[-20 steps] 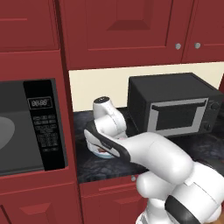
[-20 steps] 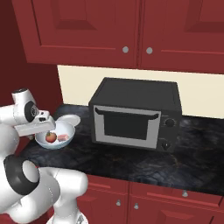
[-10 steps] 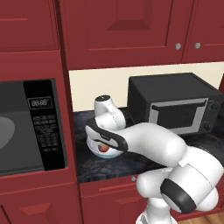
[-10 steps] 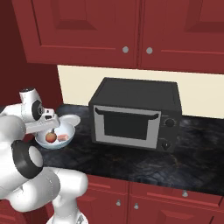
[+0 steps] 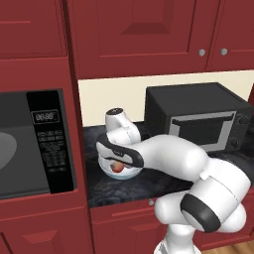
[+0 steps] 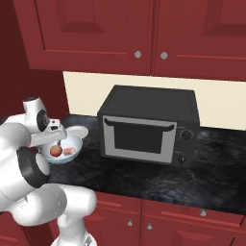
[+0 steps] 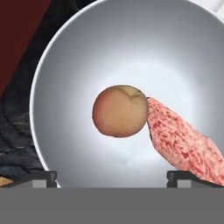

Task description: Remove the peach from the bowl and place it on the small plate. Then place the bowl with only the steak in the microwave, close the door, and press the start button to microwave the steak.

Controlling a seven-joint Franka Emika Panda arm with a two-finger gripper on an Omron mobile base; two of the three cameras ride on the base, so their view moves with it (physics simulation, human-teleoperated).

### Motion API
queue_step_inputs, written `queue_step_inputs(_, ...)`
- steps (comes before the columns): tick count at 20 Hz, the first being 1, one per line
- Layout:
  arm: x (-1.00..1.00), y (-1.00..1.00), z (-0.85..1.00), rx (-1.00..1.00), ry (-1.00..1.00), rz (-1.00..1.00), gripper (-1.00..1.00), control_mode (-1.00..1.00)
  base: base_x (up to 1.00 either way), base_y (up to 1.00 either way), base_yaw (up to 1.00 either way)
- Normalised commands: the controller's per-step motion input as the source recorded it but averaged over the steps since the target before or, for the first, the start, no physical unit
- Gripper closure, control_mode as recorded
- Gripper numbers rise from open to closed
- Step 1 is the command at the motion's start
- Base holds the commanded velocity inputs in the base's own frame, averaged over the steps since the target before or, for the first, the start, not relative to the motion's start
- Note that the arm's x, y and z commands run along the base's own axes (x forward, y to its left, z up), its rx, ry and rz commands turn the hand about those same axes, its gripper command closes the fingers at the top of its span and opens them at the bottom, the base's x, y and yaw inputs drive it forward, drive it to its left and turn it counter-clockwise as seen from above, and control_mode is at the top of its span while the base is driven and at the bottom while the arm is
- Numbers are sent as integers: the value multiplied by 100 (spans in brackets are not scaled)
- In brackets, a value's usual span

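Observation:
The white bowl (image 7: 48, 65) sits on the dark counter and holds the peach (image 7: 120, 110) with the steak (image 7: 183, 144) touching its right side. My gripper (image 7: 111, 177) hangs open straight above the bowl, a fingertip on either side of the peach and clear of it. In the right base view the gripper (image 6: 58, 141) points down into the bowl (image 6: 62, 158), over the peach (image 6: 56, 151) and steak (image 6: 71, 151). The small plate (image 6: 78, 130) lies just behind the bowl. The microwave (image 5: 49, 144) is at the left; I cannot tell how its door stands.
A black-and-silver countertop oven (image 6: 149, 125) stands on the counter right of the bowl. Red cabinets hang overhead. A red cabinet wall closes the counter's left end next to the bowl. Bare dark counter (image 6: 144, 178) stretches in front of the oven.
The arm's elbow has swung out and the hand has shifted slightly over the bowl. The jaws stay open. Peach and steak have not moved.

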Motion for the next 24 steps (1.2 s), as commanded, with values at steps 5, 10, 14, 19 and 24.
queue_step_inputs(5,18,0,-27,1,-1,8,-100,-100,0,0,0)
queue_step_inputs(10,36,0,-30,1,-1,12,-100,-100,0,0,0)
queue_step_inputs(14,33,0,-36,0,0,13,-100,-100,0,0,0)
queue_step_inputs(19,15,0,-29,1,-1,16,-100,-100,0,0,0)
queue_step_inputs(24,-3,0,-28,0,-1,13,100,-100,0,0,0)
